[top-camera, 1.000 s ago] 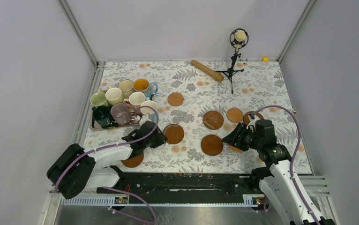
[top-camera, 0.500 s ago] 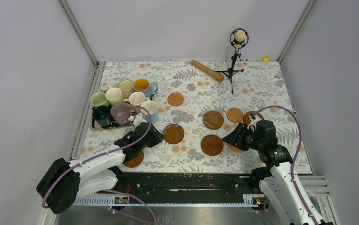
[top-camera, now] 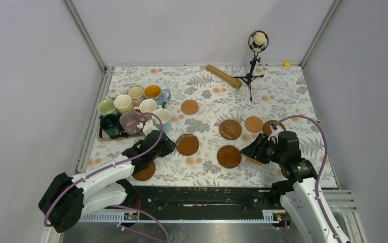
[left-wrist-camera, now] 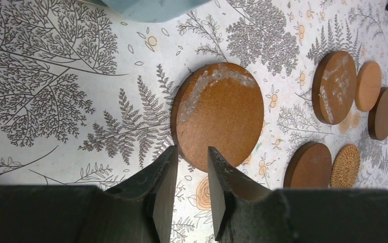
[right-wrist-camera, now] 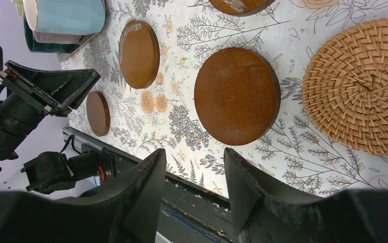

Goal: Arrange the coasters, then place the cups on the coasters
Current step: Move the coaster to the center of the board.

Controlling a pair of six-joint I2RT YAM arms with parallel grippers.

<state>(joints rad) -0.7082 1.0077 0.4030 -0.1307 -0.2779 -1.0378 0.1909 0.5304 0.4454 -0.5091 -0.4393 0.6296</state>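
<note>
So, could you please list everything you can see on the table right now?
mugs: eight, greens, creams, blues, mauve; clustered on the tray, far left
tray: one, dark, left edge
wooden coasters: seven, brown to tan, flat across the middle and right, one partly under the left arm
wicker coaster: one, tan, near right
wooden block: one, tan, far centre
microphone: one, cream head on a black tripod, far side
yellow bit: one, far right corner, too small to identify
tablecloth: one, white with a grey leaf print
left gripper: black, open, empty, by a coaster's edge
right gripper: black, open, empty, near right
</note>
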